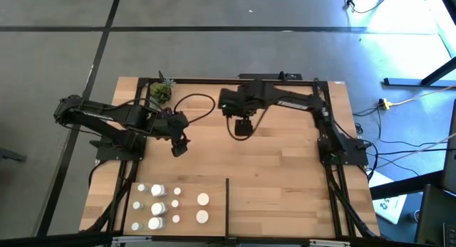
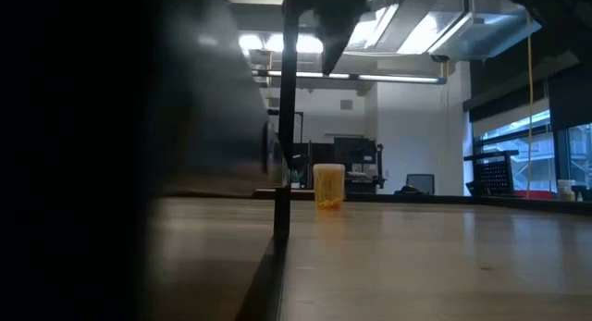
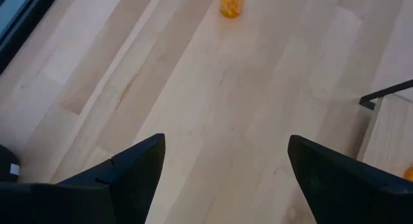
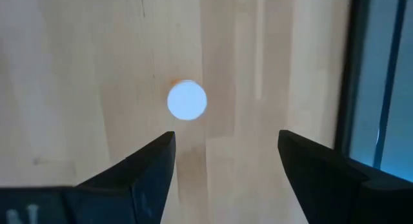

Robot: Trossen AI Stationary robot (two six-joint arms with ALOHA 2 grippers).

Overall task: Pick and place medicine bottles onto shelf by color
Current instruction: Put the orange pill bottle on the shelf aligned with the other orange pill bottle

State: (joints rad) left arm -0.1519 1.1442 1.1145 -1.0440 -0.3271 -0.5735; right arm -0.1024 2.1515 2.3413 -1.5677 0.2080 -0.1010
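One orange bottle (image 4: 187, 100) stands alone on the counter (image 1: 285, 169), directly under the right tool (image 4: 226, 161), whose fingers are spread above its round white cap. A tilted descent could clip the cap and topple the light plastic cylinder (smooth, so it would roll). Left tool (image 3: 226, 169), also spread, hovers nearby over pale planked wood.

A lab or office workroom — ceiling light panels (image 2: 407, 30), a desk monitor (image 2: 420, 183), loose floor cables (image 1: 399, 104) beside the bench (image 1: 285, 176).
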